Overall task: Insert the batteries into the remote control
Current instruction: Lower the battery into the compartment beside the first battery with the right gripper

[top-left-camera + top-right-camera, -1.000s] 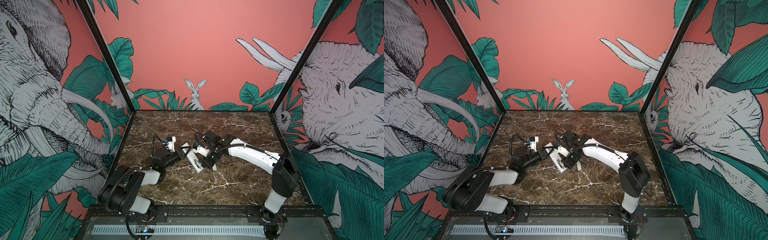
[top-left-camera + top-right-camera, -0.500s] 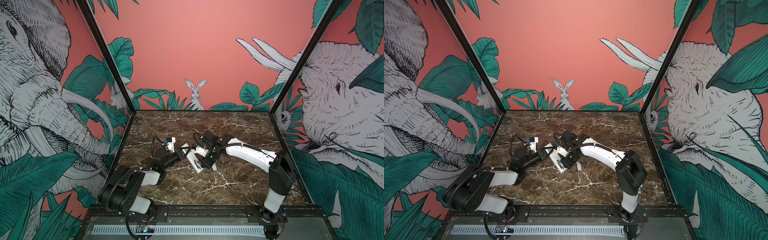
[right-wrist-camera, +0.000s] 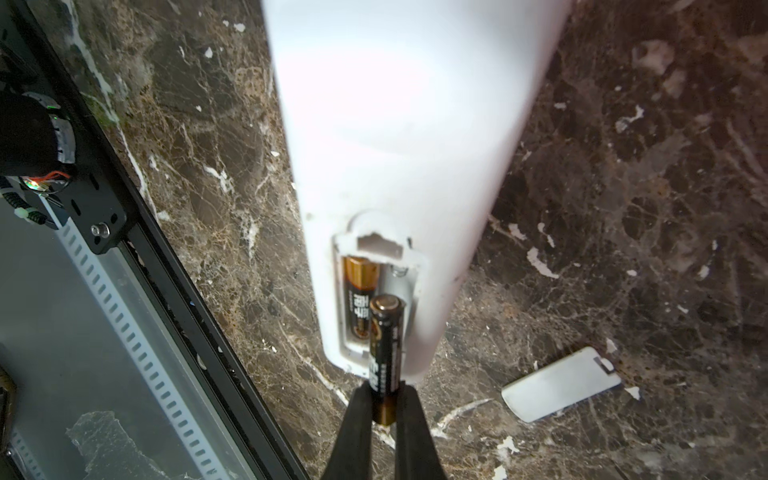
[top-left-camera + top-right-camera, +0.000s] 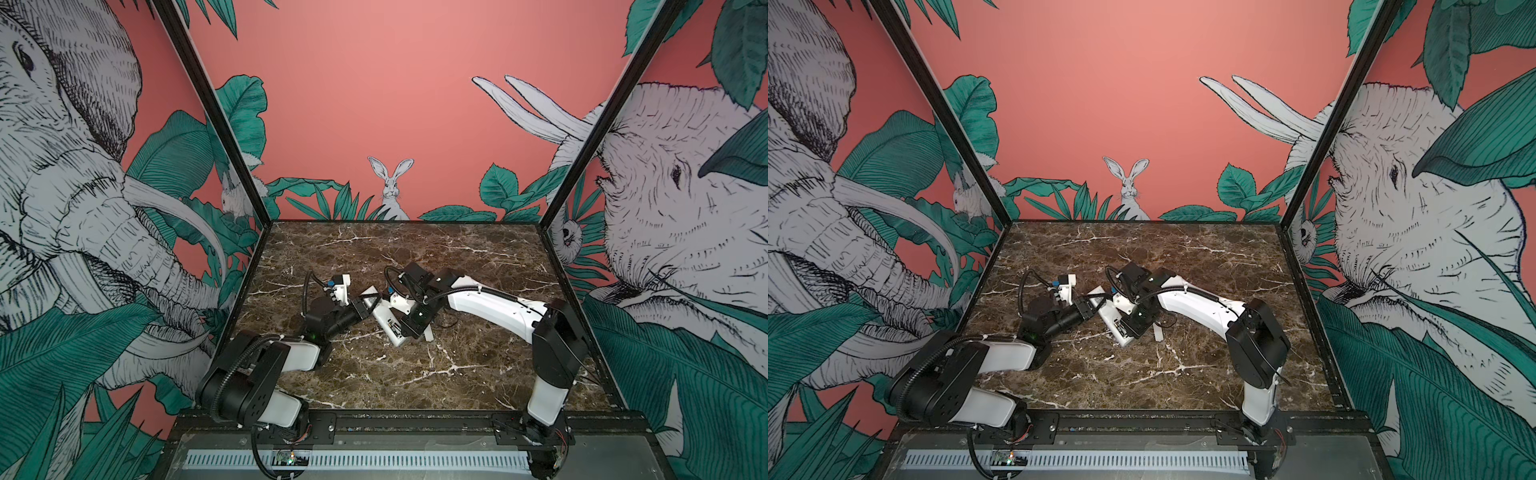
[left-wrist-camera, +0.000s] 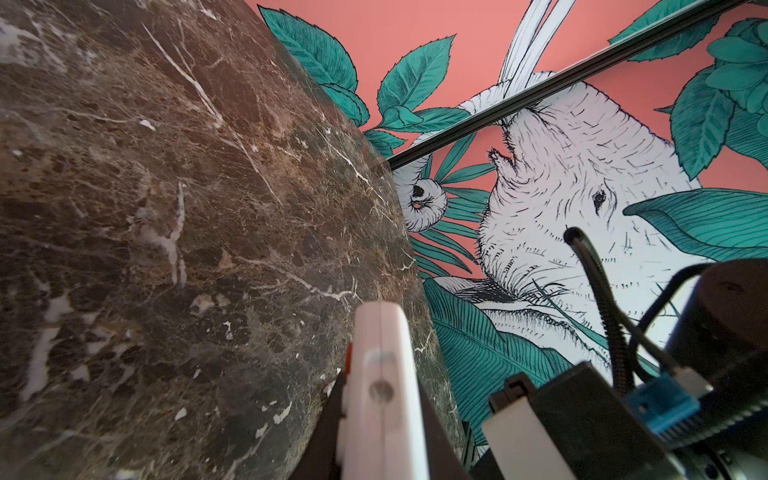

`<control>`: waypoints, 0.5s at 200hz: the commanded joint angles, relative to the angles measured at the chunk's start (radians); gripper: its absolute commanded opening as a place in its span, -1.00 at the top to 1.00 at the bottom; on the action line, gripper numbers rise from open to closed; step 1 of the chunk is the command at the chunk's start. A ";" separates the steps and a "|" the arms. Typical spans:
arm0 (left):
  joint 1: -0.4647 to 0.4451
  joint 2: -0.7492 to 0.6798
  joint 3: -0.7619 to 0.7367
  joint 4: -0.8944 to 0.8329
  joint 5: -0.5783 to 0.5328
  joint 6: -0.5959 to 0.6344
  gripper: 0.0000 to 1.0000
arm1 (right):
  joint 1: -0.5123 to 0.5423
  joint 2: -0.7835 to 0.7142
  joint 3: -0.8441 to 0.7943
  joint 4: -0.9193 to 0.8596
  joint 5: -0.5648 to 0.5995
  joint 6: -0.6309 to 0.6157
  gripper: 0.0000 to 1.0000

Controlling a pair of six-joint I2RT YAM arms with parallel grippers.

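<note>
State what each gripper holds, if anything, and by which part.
Left gripper: remote control, at the end opposite its battery bay. Right gripper: a battery, by its copper end.

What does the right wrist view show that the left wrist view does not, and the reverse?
Only right wrist: the open compartment with one battery seated, the right gripper shut on the second battery, the cover plate lying loose. Only left wrist: the left gripper clamped on the remote control, the elephant wall. Both: the remote control, the marble table.
</note>
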 commanded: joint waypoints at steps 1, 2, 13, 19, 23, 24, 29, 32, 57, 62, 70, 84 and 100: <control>0.005 0.001 -0.009 0.068 0.000 -0.014 1.00 | 0.008 0.012 0.027 -0.018 0.011 0.004 0.95; 0.005 0.001 -0.009 0.067 0.000 -0.014 1.00 | 0.008 0.013 0.026 -0.019 0.012 0.004 0.94; 0.005 0.003 -0.011 0.070 0.000 -0.016 1.00 | 0.008 0.014 0.027 -0.019 0.011 0.004 0.92; 0.005 0.001 -0.012 0.070 -0.001 -0.015 1.00 | 0.009 0.016 0.029 -0.020 0.012 0.004 0.91; 0.005 0.001 -0.013 0.070 0.000 -0.015 1.00 | 0.010 0.018 0.029 -0.021 0.012 0.006 0.91; 0.005 0.001 -0.014 0.071 0.000 -0.016 1.00 | 0.010 0.018 0.029 -0.021 0.012 0.006 0.91; 0.005 0.001 -0.014 0.070 -0.001 -0.016 1.00 | 0.010 0.019 0.031 -0.021 0.011 0.006 0.90; 0.005 0.002 -0.014 0.071 -0.002 -0.015 1.00 | 0.010 0.019 0.032 -0.021 0.011 0.006 0.90; 0.005 0.002 -0.016 0.076 -0.002 -0.016 1.00 | 0.010 0.023 0.037 -0.024 0.015 0.006 0.87; 0.005 0.002 -0.016 0.076 -0.002 -0.018 1.00 | 0.010 0.024 0.036 -0.023 0.016 0.006 0.87; 0.004 0.003 -0.014 0.076 -0.002 -0.017 1.00 | 0.010 0.025 0.039 -0.024 0.015 0.005 0.86; 0.005 0.003 -0.014 0.079 -0.002 -0.020 1.00 | 0.010 0.028 0.040 -0.023 0.017 0.007 0.85; 0.006 0.003 -0.014 0.080 -0.002 -0.022 1.00 | 0.010 0.033 0.042 -0.023 0.022 0.009 0.84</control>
